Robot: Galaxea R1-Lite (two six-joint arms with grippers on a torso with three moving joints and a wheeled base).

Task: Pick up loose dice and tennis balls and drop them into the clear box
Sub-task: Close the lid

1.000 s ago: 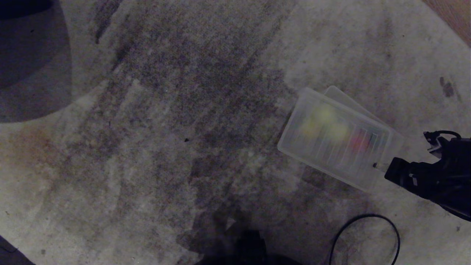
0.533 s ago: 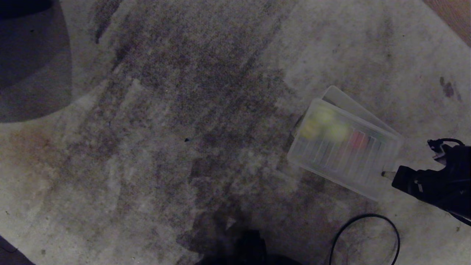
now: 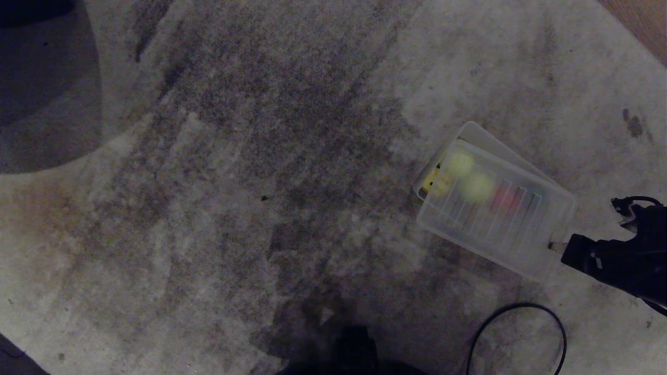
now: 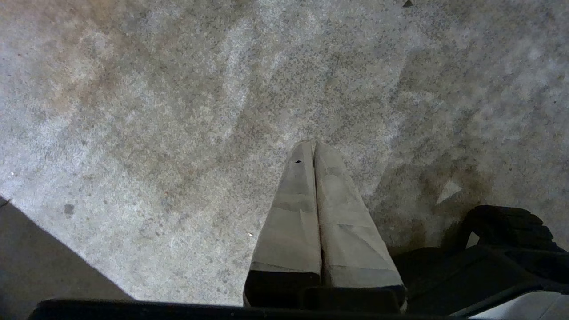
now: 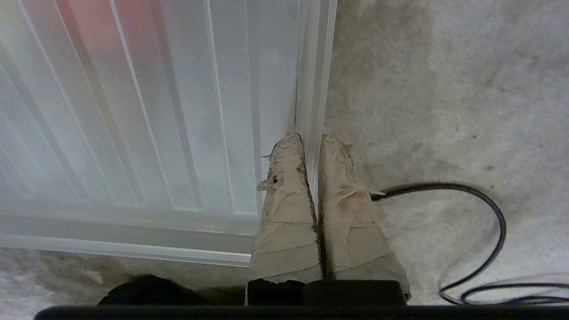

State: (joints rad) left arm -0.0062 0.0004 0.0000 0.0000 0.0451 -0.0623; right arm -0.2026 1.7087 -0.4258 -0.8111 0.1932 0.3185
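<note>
My right gripper (image 3: 555,246) (image 5: 313,138) is shut on the edge of a flat, ribbed, translucent tray (image 3: 500,232) (image 5: 178,111). It holds the tray over the clear box (image 3: 475,132), whose far rim shows beyond the tray. Two tennis balls (image 3: 459,162) (image 3: 477,186) and a red die (image 3: 503,198) show blurred through the tray. A yellow die (image 3: 430,180) peeks out at the box's uncovered left end. My left gripper (image 4: 313,144) is shut and empty above bare carpet, outside the head view.
Everything sits on a stained pale carpet (image 3: 260,182). A black cable loop (image 3: 521,312) (image 5: 493,213) lies just in front of the tray. A dark rounded shape (image 3: 47,88) fills the far left corner, and wood floor (image 3: 646,21) shows at the far right.
My right gripper has drawn the ribbed tray to the right and toward me. The box's left end, covered before, now shows at the tray's edge.
</note>
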